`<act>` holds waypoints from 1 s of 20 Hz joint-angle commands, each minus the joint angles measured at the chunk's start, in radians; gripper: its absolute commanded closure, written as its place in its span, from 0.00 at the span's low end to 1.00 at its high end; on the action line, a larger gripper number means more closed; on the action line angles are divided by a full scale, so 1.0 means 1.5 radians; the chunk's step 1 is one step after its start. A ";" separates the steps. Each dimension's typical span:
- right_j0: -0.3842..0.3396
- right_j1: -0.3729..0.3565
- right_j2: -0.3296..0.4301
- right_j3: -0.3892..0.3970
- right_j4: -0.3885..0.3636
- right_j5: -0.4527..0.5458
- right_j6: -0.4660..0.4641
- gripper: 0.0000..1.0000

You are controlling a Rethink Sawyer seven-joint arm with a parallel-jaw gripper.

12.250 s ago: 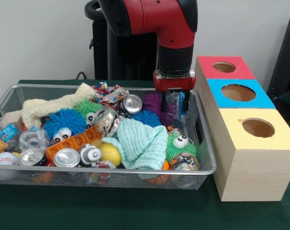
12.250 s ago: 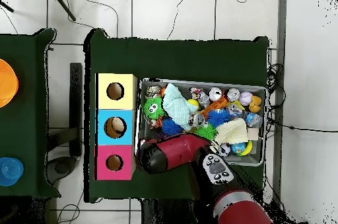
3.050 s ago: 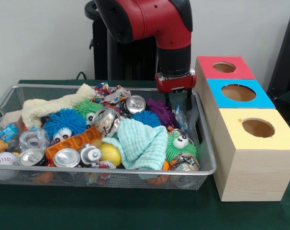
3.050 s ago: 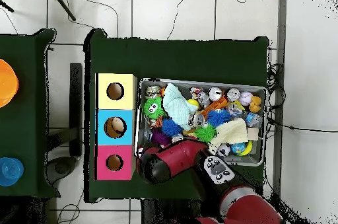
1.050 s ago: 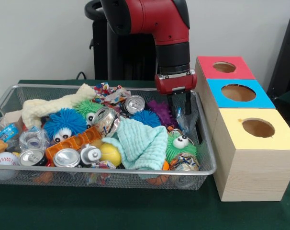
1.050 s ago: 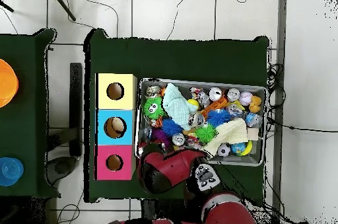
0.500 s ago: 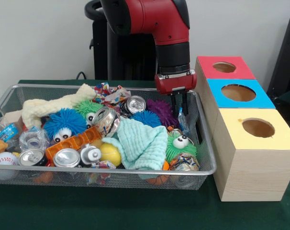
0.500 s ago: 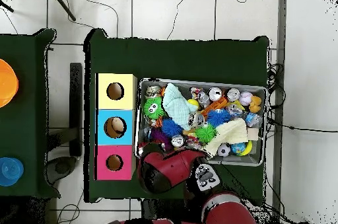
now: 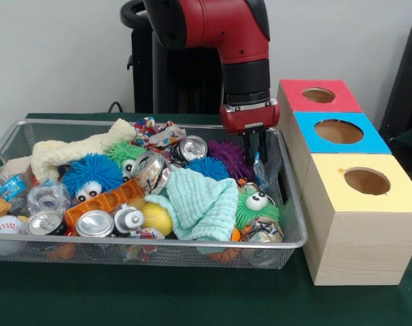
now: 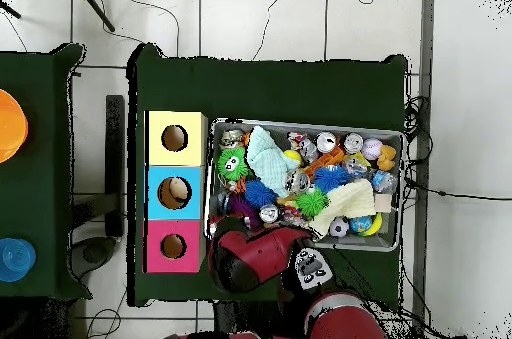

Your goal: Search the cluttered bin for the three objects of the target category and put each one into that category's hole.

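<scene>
The wire mesh bin is full of mixed clutter; it also shows in the overhead view. My gripper hangs over the bin's far right corner, next to the boxes. Its fingers are drawn together on a small see-through bottle with a blue label, which leans below them, still among the clutter. A second crumpled clear bottle and a blue-and-white labelled one lie at the bin's left end. The blue-topped box's hole is right of the gripper. In the overhead view something pale lies inside the hole.
The red-topped box and yellow-topped box flank the blue one. Drink cans, fuzzy balls, a mint cloth and a yellow ball fill the bin. My red arm covers the bin's corner in the overhead view.
Three seconds ago the fingers stood wide apart around the bottle; now they are closed on it. In the last half second nothing has visibly moved.
</scene>
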 commanded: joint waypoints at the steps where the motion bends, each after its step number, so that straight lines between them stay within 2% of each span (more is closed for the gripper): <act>1: -0.050 -0.055 0.078 -0.018 0.001 0.043 0.055 1.00; 12: -0.134 -0.169 0.179 0.062 0.016 0.162 0.012 1.00; 20: -0.135 -0.199 0.180 0.077 0.024 0.205 0.013 1.00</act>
